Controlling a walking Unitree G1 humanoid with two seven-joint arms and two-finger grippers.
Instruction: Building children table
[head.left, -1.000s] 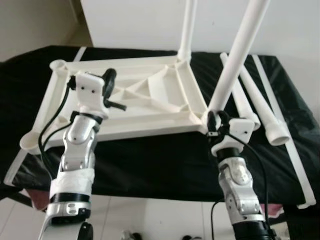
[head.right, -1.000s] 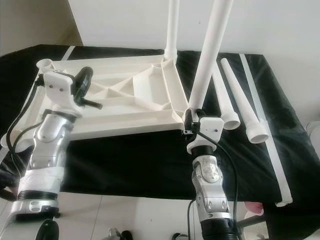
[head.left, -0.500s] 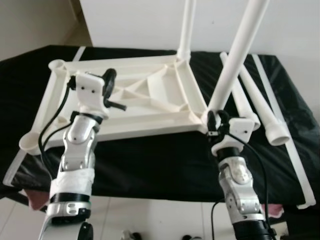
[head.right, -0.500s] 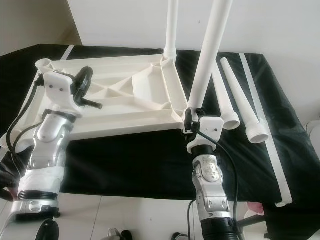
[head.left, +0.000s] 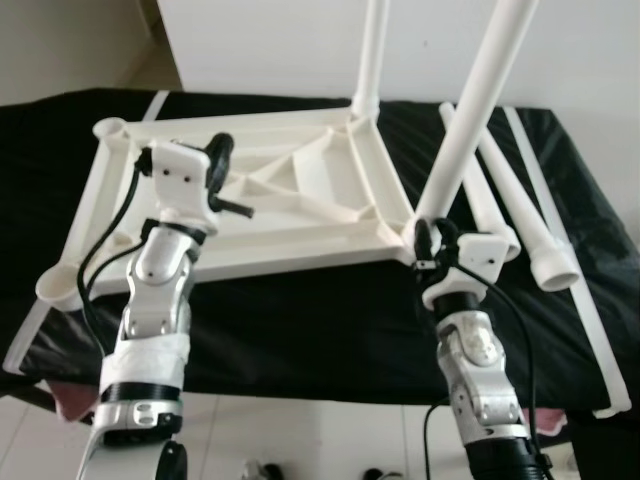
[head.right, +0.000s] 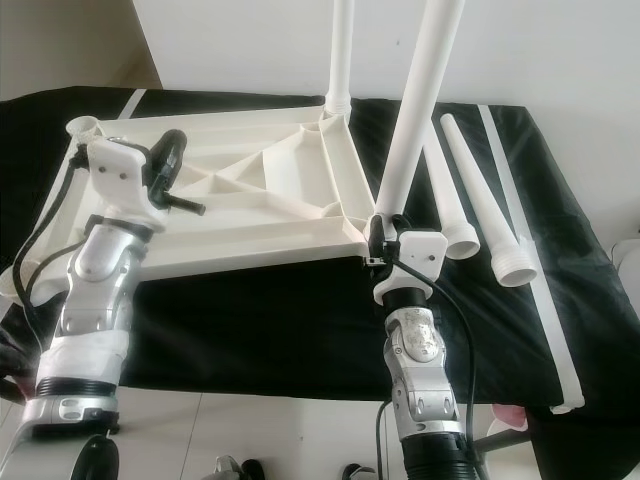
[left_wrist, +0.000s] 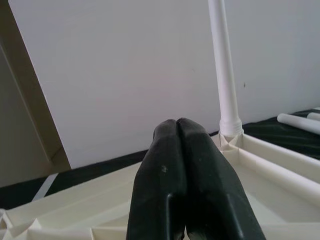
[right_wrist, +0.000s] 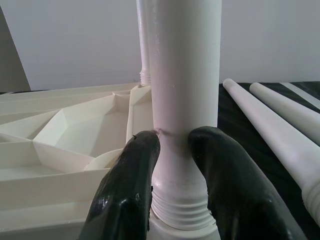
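Upside-down white ribbed plastic tabletop (head.left: 270, 200), 4 o'clock corner socket holding smooth tapered leg (head.left: 465, 130).
Right gripper (right_wrist: 172, 150) pinches leg above its threads; left gripper (left_wrist: 177, 132) fingers pressed together.

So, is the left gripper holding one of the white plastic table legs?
No, the left gripper is shut on nothing, above the upturned white plastic tabletop.

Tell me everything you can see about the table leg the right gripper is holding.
The table leg is a long white tube, seemingly plastic, standing upright in the near right corner socket of the upside-down tabletop. Its threaded base shows above the socket, so it isn't fully seated. The right gripper clamps it just above the threads.
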